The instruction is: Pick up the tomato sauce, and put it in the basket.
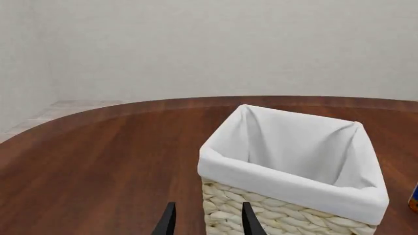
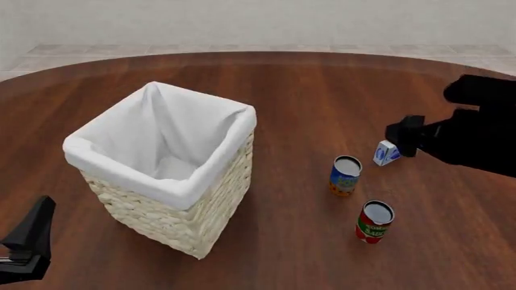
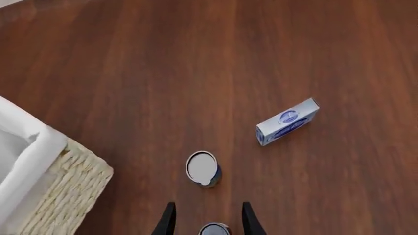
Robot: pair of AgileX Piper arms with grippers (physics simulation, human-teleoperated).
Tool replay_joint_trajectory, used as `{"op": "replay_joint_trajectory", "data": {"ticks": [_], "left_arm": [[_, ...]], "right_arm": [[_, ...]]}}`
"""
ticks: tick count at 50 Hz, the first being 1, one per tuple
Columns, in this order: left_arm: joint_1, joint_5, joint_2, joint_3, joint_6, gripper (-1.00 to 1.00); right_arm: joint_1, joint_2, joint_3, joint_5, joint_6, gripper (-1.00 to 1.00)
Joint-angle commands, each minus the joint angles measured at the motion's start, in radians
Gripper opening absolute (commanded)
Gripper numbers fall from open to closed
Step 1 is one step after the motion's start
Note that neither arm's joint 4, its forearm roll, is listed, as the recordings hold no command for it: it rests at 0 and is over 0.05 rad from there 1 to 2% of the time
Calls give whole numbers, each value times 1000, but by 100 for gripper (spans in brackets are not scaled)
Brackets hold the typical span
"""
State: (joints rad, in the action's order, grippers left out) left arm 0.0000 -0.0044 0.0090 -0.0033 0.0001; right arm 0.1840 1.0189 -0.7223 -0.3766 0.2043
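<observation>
While your right gripper (image 3: 207, 223) hangs above the table with its two dark fingers spread and nothing between them, the task is barely under way: nothing is picked up yet.

- Right wrist view: the silver top of a can peeps up between the fingertips at the frame's lower edge. I judge it to be the tomato sauce (image 2: 374, 221), but only its rim shows there. No contact visible; the fingers look to be well above it.
- Front view: the red-labelled can with its green band stands upright on the wood, nearest you of the three small items, apart from the others.
- Just beyond it stands the blue-and-orange can (image 2: 345, 175), also upright. Farther out lies the blue-white box (image 2: 386, 153), close under your right arm's dark bulk.
- Your left gripper (image 1: 207, 220) is parked low by the near side of the basket (image 2: 211, 181), fingers parted, holding nothing, not touching the wicker as far as I can see.
- The basket stands well to the left of the cans, liner folded over the rim, interior showing only white cloth.

Left to do, by my reckoning: descend, close on the red can, lift, carry across, release over the liner.
</observation>
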Motion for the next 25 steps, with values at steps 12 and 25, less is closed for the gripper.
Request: {"op": "replay_joint_trajectory", "data": {"ticks": [12,25], "left_arm": [[0,0,0,0,0,100],[0,0,0,0,0,100]], "right_arm": [[-33,-20,53,-66,-7,100],[-8,-14,122,-56,18,100]]}}
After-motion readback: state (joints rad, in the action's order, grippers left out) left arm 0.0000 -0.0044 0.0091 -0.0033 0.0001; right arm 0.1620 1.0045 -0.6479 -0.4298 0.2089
